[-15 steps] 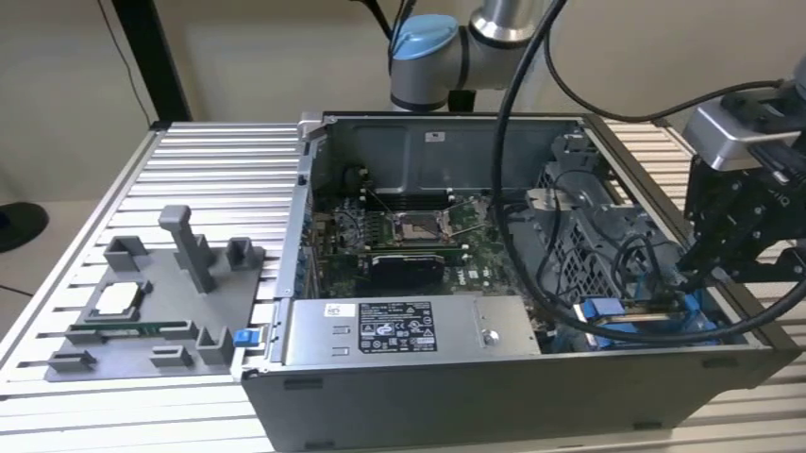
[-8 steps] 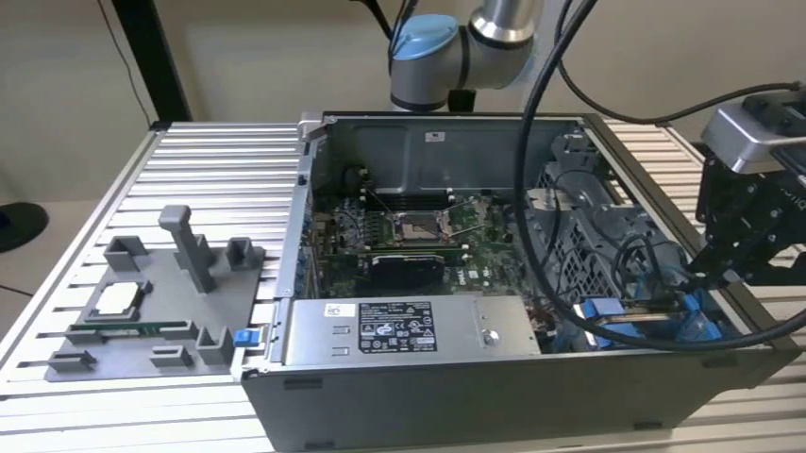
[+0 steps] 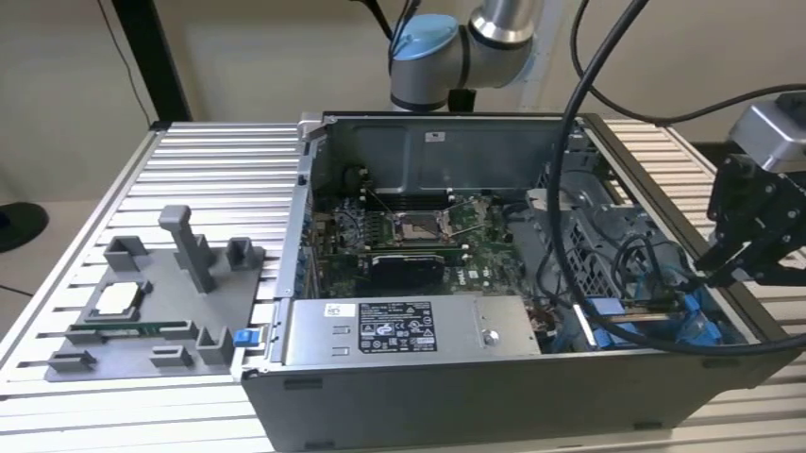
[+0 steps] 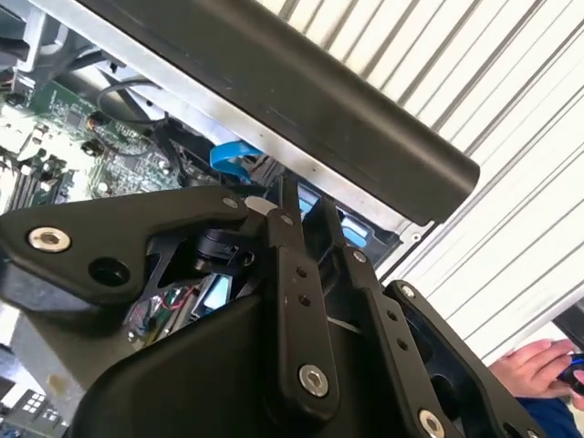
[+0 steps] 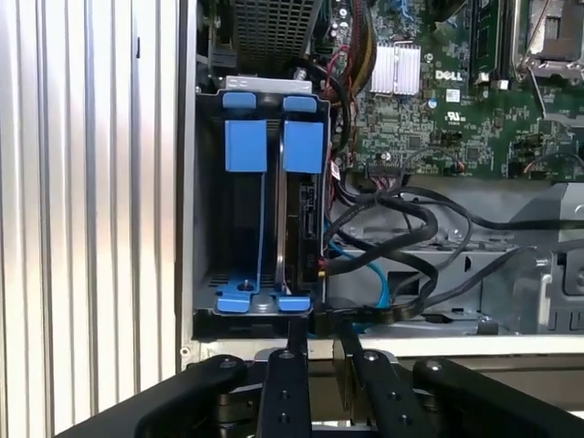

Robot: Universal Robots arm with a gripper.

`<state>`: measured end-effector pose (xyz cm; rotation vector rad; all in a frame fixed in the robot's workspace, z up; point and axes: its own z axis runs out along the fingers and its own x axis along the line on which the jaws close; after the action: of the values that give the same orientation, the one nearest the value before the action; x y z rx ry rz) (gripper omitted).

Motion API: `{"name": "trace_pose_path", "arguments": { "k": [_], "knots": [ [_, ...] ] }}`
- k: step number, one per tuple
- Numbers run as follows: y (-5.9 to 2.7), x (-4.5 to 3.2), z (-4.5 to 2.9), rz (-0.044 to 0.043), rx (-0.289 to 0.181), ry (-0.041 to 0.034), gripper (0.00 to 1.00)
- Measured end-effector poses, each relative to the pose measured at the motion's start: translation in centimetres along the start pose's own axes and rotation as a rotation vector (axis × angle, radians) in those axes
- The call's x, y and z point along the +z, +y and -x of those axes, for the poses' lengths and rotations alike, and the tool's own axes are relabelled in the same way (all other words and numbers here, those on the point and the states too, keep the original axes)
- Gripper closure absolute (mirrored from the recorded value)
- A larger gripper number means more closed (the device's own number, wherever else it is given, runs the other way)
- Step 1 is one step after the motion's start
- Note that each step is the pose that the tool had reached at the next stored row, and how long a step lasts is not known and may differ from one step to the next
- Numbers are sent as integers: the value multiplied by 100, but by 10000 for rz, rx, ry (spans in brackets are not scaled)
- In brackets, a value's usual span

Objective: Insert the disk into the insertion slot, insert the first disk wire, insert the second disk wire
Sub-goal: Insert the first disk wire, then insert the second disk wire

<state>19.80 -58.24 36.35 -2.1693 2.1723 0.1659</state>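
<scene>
In the first wrist view the disk [image 5: 305, 214] stands edge-on in the insertion slot [image 5: 294, 301], in the bay of the drive cage nearer the motherboard, with a blue tab over its end. The neighbouring bay [image 5: 245, 219] holds only blue rails. Black wires [image 5: 401, 214] and a thin blue wire [image 5: 379, 278] loop beside the disk; whether any is plugged in I cannot tell. My gripper [image 5: 321, 339] hovers over the case wall, its fingertips just inside it, in line with the disk's end. In the exterior view the gripper [image 3: 737, 269] hangs over the case's right edge, above the cage's blue parts [image 3: 690, 319].
The open computer case holds a motherboard [image 3: 416, 236] and a grey labelled power-supply box [image 3: 377, 328]. A grey jig [image 3: 151, 311] lies at the exterior view's left. The arm's thick black cable [image 3: 592, 189] drapes across the case. A person's hand [image 4: 538, 365] rests near the ribbed table.
</scene>
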Motion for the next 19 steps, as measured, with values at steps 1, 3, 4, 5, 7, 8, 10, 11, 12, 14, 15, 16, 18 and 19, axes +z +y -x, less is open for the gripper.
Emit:
{"name": "trace_pose_path", "arguments": {
  "k": [1, 3, 4, 5, 7, 8, 10, 11, 12, 14, 15, 16, 18, 19],
  "knots": [
    [-7, 0, -3, 78, 8, -83, 100],
    [-14, -2, -11, 312, 34, -187, 100],
    [-19, -2, -18, 422, 48, -226, 100],
    [-27, -1, -33, 487, 54, -277, 100],
    [-46, 5, -70, 538, 56, -374, 100],
    [-55, 7, -89, 566, 57, -417, 100],
    [-67, 18, -120, 628, 64, -466, 100],
    [-68, 25, -124, 654, 74, -474, 100],
    [-68, 34, -125, 672, 90, -479, 100],
    [-68, 42, -126, 673, 115, -477, 100],
    [-70, 45, -127, 670, 132, -488, 100],
    [-71, 48, -128, 668, 147, -502, 100],
    [-72, 50, -127, 665, 171, -510, 100],
    [-72, 52, -127, 663, 180, -512, 0]
  ]
}}
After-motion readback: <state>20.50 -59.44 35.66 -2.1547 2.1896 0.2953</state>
